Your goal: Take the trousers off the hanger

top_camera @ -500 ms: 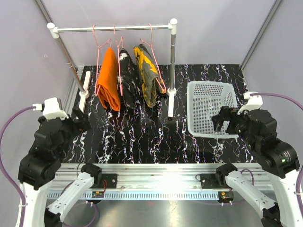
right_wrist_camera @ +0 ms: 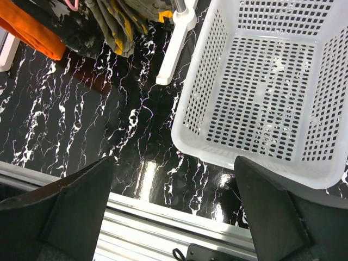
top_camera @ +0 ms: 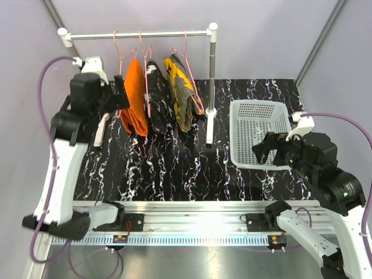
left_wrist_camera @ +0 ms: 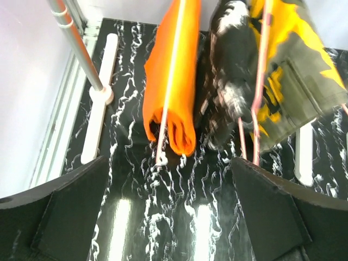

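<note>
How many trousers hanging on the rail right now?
3, hung side by side: plain bright orange trousers leftmost, black white-specked trousers in the middle, olive camouflage trousers rightmost. None appear hidden.

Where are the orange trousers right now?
Top view: the orange trousers hang leftmost on the rail, beside the black speckled trousers, left end effector close on their left.

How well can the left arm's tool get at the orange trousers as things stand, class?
Probably yes. The left tool is open and faces the orange trousers head-on, with nothing between them. The black speckled trousers hang close beside, so a grasp may catch them too.
</note>
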